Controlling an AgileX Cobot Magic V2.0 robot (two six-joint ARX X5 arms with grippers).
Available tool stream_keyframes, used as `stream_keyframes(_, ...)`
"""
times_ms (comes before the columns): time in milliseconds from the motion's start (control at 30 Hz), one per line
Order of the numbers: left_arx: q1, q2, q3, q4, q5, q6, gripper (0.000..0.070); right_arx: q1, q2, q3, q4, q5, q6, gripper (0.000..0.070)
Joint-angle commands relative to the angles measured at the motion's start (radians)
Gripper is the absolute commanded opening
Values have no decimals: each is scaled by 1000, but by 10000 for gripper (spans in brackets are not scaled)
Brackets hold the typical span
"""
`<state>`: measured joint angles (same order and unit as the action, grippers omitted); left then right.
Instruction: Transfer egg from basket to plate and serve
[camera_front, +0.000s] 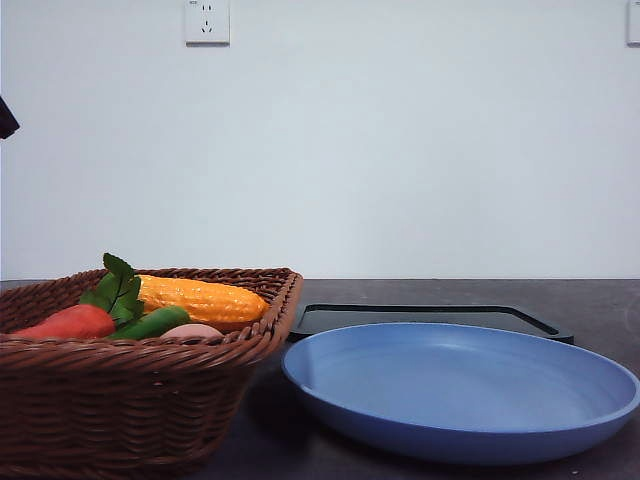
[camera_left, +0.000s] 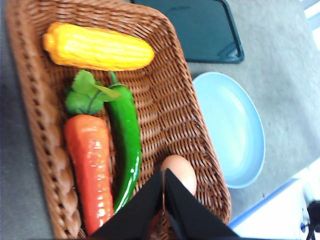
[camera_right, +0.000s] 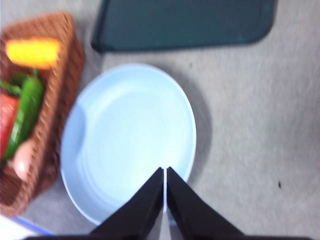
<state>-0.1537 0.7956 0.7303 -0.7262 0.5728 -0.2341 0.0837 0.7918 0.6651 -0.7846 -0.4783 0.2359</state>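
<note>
The pinkish-brown egg (camera_left: 181, 170) lies in a corner of the brown wicker basket (camera_left: 170, 107), on the side nearest the plate. From the front the egg (camera_front: 190, 330) just peeks over the basket (camera_front: 120, 400) rim. My left gripper (camera_left: 164, 176) is above that corner, shut, its black fingers pressed together right beside the egg with nothing held. The empty blue plate (camera_front: 460, 385) sits right of the basket. My right gripper (camera_right: 165, 172) hangs shut over the plate (camera_right: 125, 135) near its rim. The right wrist view also catches the egg (camera_right: 23, 161) and basket (camera_right: 60, 80).
In the basket lie a yellow corn cob (camera_left: 97, 47), an orange-red carrot (camera_left: 90, 165) with green leaves, and a green pepper (camera_left: 126, 142). A flat black tray (camera_front: 430, 317) lies behind the plate. Bare grey tabletop (camera_right: 250, 125) extends beside the plate.
</note>
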Motion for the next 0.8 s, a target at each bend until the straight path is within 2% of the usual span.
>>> stream_keyframes(0, -6, 7, 15, 10, 3, 16, 70, 0, 19, 16, -10, -3, -35, 5)
stream_keyframes(67, -7, 7, 15, 12, 3, 16, 153, 0, 34, 16, -20, -3, -36, 71)
stream_keyframes(167, -7, 7, 15, 18, 3, 7, 261, 0, 53, 15, -25, 2, -44, 231)
stream_keyframes(233, -7, 7, 15, 24, 3, -8, 330, 4, 73, 14, -24, 11, -43, 276)
stream_keyframes(300, -7, 7, 15, 35, 3, -21, 373, 12, 94, 10, -20, 15, -43, 276)
stream_keyframes(367, -7, 7, 15, 46, 3, -22, 387, 20, 119, 2, -7, 23, -41, 276)
stream_keyframes(767, -12, 8, 15, 53, 3, -25, 388, 82, 341, -66, 194, 36, -9, 275)
